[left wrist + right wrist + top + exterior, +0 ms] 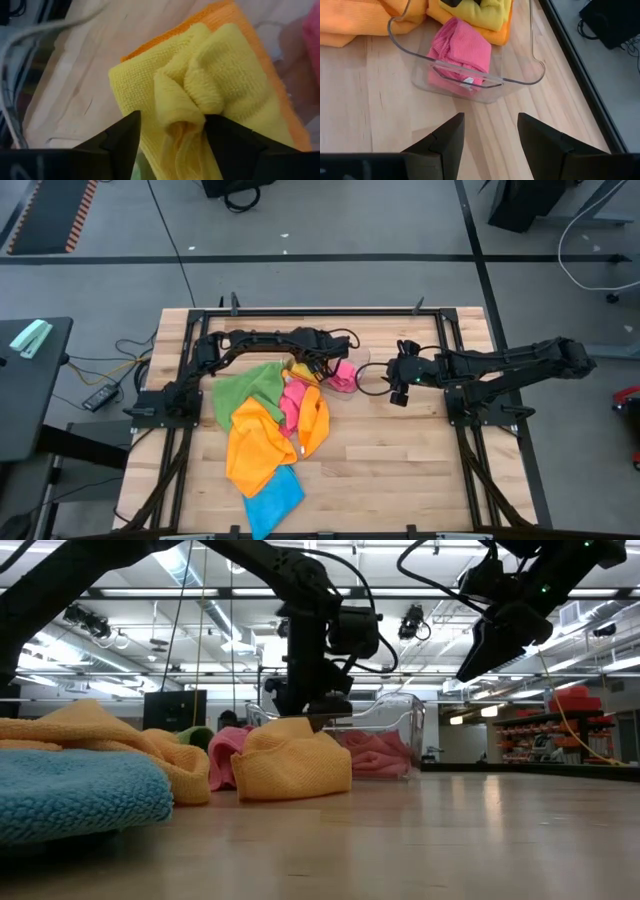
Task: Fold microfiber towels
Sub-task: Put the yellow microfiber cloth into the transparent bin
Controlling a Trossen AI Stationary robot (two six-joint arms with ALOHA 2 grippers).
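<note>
The left gripper [318, 366] sits just above the centre of the high view, at the top of the cloth pile. Its fingers stand apart, with a bunched ridge of the yellow towel [200, 95] rising between them; I can't tell whether the fingers [120, 137] press the fabric or merely flank it. That yellow towel lies folded on top of an orange towel [260, 60], whose edge peeks out along its far side.

The right gripper [400, 385] hovers right of centre in the high view, well above the wood, jaws parted and holding nothing. In its own wrist view the two dark fingers [445, 140] frame bare tabletop, and just beyond them is the clear plastic tray [470, 85] with a folded pink towel [462, 52] inside.

The rest of the towels spread over the wooden table [400, 470] from the centre down toward the lower left of the high view: a green towel [245, 388] at the pile's upper left, a loose pink towel [296, 402] in the middle, a large crumpled orange towel [258, 442] beneath it, and a blue towel [272, 498] at the bottom edge. In the low view the blue one fills the lower left corner, with orange folds heaped behind it.
</note>
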